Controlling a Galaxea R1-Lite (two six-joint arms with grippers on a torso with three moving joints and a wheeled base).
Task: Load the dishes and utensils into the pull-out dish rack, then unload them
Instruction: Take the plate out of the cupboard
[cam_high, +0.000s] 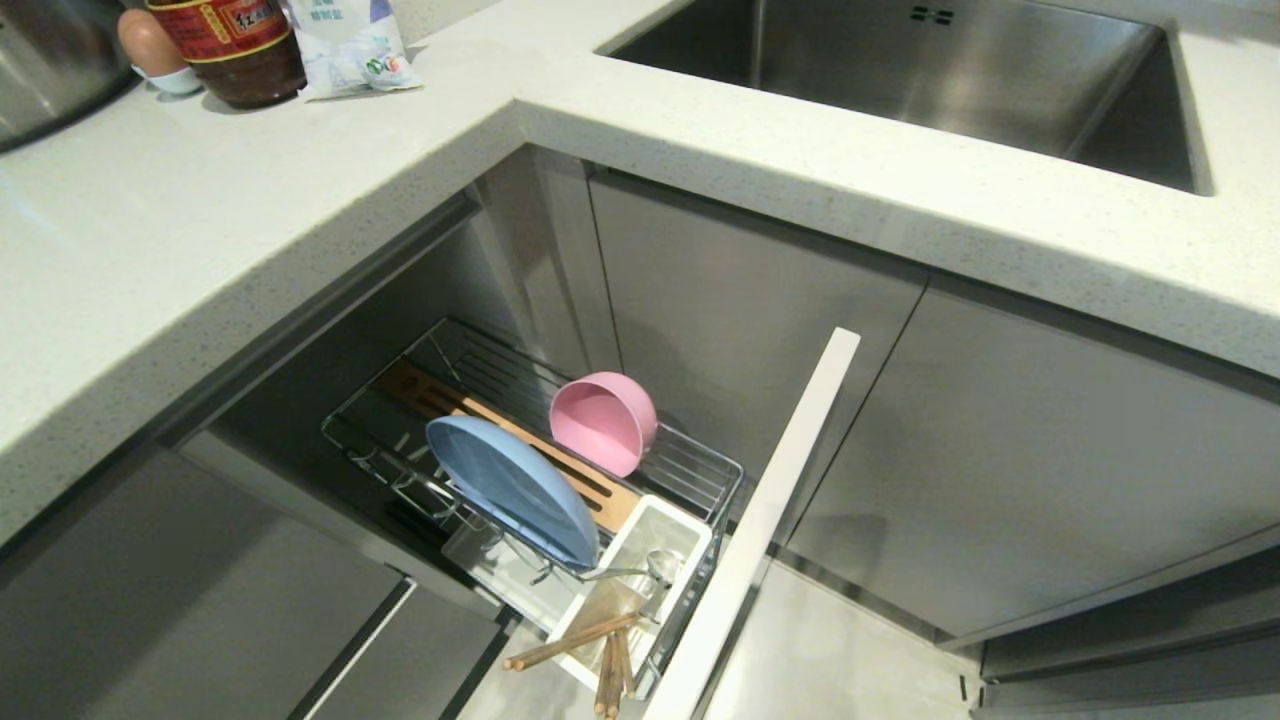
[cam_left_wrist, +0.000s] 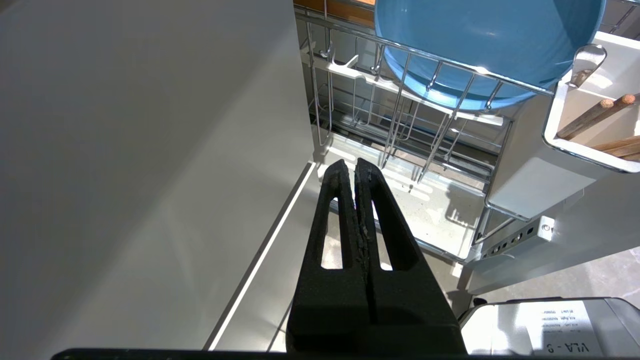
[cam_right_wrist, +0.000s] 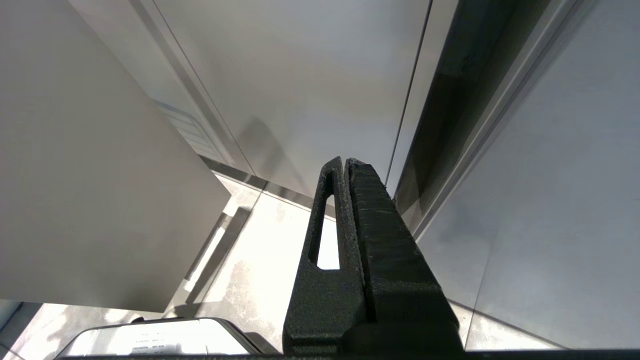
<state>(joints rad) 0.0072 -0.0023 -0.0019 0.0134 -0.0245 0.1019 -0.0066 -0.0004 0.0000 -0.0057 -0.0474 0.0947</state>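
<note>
White speckled stone forms the L-shaped table (cam_high: 250, 230), with a steel sink (cam_high: 960, 70) set into it and grey steel cabinet fronts below. The pull-out dish rack (cam_high: 700, 470) stands drawn out, holding the blue plate (cam_high: 510, 490) on edge, the pink bowl (cam_high: 603, 420) beside it, and chopsticks (cam_high: 575, 645) and a spoon (cam_high: 655, 568) in the white caddy (cam_high: 690, 530). The left gripper (cam_left_wrist: 354, 167) hangs below the rack, fingers pressed together and empty. The right gripper (cam_right_wrist: 344, 164) faces cabinet panels, likewise closed on nothing.

Pulled-out dish rack (cam_high: 700, 470), blue plate (cam_high: 510, 490) upright, pink bowl (cam_high: 603, 420) tilted, chopsticks (cam_high: 590, 650) in caddy (cam_high: 690, 530)
</note>
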